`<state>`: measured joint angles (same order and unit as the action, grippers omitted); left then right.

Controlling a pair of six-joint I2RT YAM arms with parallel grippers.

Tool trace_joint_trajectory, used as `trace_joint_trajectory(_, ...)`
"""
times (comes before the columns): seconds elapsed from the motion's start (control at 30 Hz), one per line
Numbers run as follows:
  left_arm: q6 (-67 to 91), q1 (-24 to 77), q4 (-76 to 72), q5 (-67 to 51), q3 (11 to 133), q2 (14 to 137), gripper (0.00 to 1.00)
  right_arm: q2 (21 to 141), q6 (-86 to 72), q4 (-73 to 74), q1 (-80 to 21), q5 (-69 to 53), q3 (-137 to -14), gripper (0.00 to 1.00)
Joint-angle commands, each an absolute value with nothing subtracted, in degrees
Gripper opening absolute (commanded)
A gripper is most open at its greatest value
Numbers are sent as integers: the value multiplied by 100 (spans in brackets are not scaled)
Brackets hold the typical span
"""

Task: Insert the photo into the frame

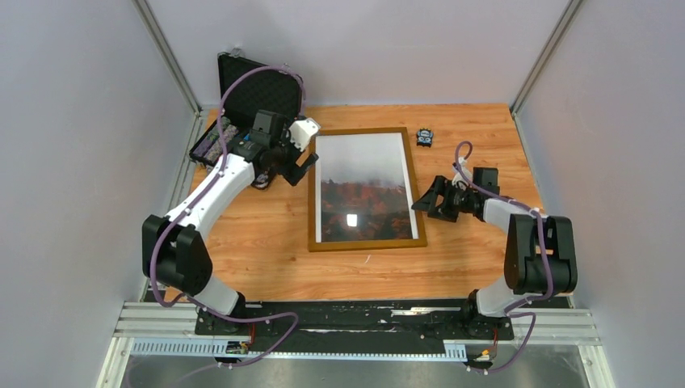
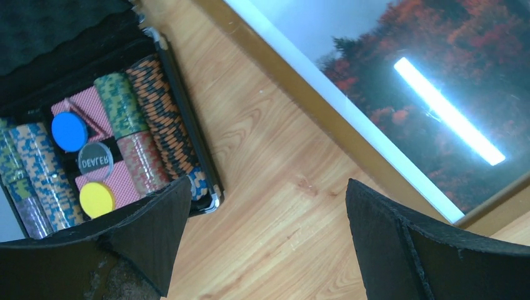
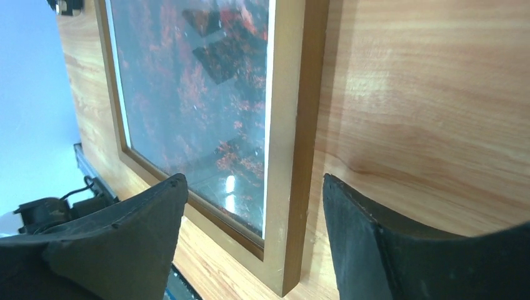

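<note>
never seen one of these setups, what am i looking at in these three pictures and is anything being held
Two robot arms are bolted at the near edge of a wooden table. The wide picture comes from a fixed camera above and behind them. The other two come from a camera on each wrist; the dark wedges at the bottom are the left gripper and the right gripper. In the middle lies the frame with the photo of red autumn trees inside it. At the far left stands an open black case of poker chips; a small dark object sits far right. Both grippers are open beside the frame, holding nothing.
</note>
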<state>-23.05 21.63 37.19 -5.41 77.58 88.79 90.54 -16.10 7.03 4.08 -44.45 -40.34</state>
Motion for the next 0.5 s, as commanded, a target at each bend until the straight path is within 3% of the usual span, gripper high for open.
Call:
trace_joint_trajectory(0.0, -1689, 1701, 3146, -868, 7524, 8390, 100, 8361, -1382, 676, 393, -3874, -4203, 80)
trace_joint_trajectory(0.23, -1111, 791, 2280, -1157, 6417, 7341, 100, 7465, -983, 798, 396, -2971, -4452, 99)
trace_joint_trajectory(0.47, -626, 68, 1909, -1164, 5685, 6088, 100, 6363, -550, 817, 396, -1808, -4603, 100)
